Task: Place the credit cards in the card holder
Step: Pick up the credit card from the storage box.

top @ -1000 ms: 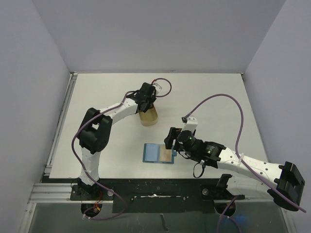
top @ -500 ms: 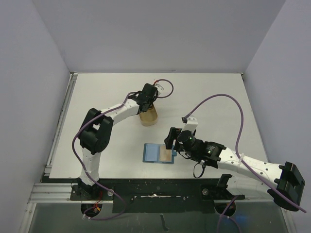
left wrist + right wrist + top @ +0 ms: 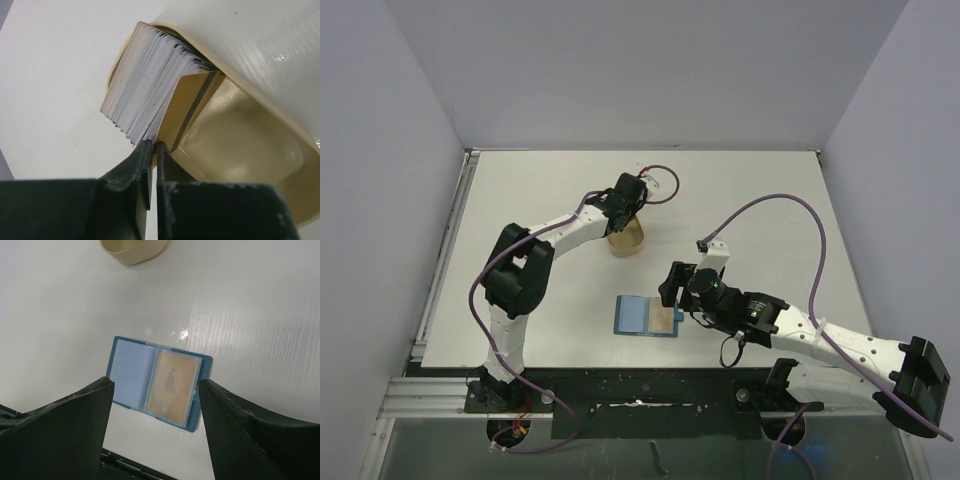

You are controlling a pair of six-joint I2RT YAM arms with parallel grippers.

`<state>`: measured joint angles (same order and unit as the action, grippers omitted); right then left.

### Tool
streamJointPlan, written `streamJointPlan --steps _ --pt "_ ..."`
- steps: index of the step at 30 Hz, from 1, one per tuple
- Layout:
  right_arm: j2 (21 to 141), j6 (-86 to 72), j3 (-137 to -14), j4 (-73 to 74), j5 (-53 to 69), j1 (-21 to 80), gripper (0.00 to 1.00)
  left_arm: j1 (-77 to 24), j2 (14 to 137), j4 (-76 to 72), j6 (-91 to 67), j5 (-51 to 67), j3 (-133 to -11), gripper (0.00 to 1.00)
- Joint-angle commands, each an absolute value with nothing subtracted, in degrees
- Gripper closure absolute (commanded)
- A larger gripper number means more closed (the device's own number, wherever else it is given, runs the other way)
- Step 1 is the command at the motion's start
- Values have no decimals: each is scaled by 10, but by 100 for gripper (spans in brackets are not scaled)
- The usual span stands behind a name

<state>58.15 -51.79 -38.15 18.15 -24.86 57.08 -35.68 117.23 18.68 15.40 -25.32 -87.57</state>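
The credit cards (image 3: 142,85) stand as a grey-white stack on edge in a tan tray (image 3: 250,150). One tan card with a dark stripe (image 3: 187,110) leans away from the stack. My left gripper (image 3: 154,146) is shut on that tan card's lower corner. In the top view the left gripper (image 3: 623,205) reaches into the tray (image 3: 627,243). The teal card holder (image 3: 205,365) lies open and flat, with a tan-orange card (image 3: 172,380) in its right clear pocket. My right gripper (image 3: 155,384) hovers above it, open wide, with nothing in it. The holder (image 3: 647,317) sits near the table's front.
The tan tray's rim (image 3: 134,250) shows at the top of the right wrist view. The right arm's purple cable (image 3: 770,205) loops over the right half of the white table (image 3: 520,180). Grey walls surround the table on three sides.
The left gripper's jaws have closed onto the tan card's corner in the tray. The right arm and the card holder have hardly moved.
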Motion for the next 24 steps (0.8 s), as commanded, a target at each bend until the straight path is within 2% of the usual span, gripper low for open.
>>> streamJointPlan --steps 1,14,24 --pt "565 -523 -390 173 -264 571 31 -361 1158 183 149 -265 -901 100" --pt "555 -522 -386 174 -258 572 31 -375 1111 292 67 -195 -942 100" --pt "559 -527 -373 175 -252 573 31 -377 1021 292 -15 -150 -895 100"
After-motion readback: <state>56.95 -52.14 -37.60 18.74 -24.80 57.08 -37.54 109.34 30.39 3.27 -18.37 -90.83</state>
